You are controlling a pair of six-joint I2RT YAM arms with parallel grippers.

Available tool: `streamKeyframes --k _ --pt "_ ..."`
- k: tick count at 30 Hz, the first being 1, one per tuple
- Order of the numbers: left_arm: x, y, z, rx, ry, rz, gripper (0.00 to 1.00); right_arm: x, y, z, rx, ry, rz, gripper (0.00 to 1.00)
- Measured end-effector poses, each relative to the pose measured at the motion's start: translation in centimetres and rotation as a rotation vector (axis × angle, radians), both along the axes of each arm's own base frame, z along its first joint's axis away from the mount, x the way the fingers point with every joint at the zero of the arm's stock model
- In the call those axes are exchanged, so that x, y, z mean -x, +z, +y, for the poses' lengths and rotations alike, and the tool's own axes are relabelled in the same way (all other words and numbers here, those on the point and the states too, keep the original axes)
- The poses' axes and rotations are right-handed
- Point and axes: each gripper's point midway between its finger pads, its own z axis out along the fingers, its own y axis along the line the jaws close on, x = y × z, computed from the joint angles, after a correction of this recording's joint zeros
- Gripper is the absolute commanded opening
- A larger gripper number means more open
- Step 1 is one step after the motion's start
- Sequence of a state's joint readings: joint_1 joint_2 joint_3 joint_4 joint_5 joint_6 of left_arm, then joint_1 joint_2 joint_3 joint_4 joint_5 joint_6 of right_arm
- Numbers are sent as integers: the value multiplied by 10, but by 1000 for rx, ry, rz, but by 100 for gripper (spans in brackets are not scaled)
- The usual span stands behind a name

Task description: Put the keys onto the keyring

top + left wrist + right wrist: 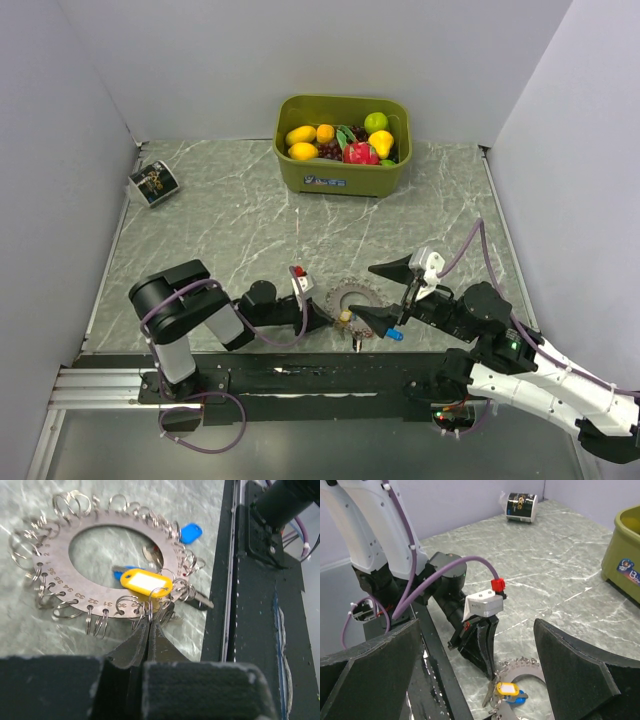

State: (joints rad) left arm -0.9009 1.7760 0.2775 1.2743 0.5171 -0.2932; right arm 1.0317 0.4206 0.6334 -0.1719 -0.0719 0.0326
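Left gripper (150, 626), lower centre, jaws together, tips at keyring (50, 560) rim just below yellow-tagged key (146, 584); right gripper (379, 292), lower right of overhead view, jaws wide apart

We find keyring (350, 296) on table (230, 230) between left gripper (326, 318) and right gripper (387, 294), keys (146, 583) at its near rim, bin (340, 178) behind.

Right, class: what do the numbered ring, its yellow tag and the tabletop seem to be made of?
The numbered ring: flat matte grey metal, numbers stamped, probably steel. The yellow tag: glossy plastic, with a white paper-like insert. The tabletop: marble look, grey-green with white veins and sheen; possibly only a printed surface.
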Motion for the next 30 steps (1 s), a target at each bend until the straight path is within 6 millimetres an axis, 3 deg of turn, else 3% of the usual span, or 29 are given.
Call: streamKeyframes --k 4,9,14,15,17,18,24,30 --pt "-10 18 -7 38 14 -57 4 0 -1 0 2 0 1 100" --pt "-35 68 -24 142 60 -200 10 0 -1 1 3 -1 2 100" --pt "-48 90 -26 179 108 -262 28 0 -1 1 4 0 3 100" --pt "-50 90 -25 178 119 -264 41 0 -1 1 3 0 4 100" --pt "-55 91 -21 180 151 -257 55 0 -2 1 4 1 7 100" --pt "-56 91 -19 178 161 -261 99 0 -2 1 4 2 8 100" --pt "-59 103 -6 198 224 -260 96 1 -6 3 6 9 21 100" --pt "-59 135 -1 260 247 -303 96 3 -8 4 8 19 30 100"
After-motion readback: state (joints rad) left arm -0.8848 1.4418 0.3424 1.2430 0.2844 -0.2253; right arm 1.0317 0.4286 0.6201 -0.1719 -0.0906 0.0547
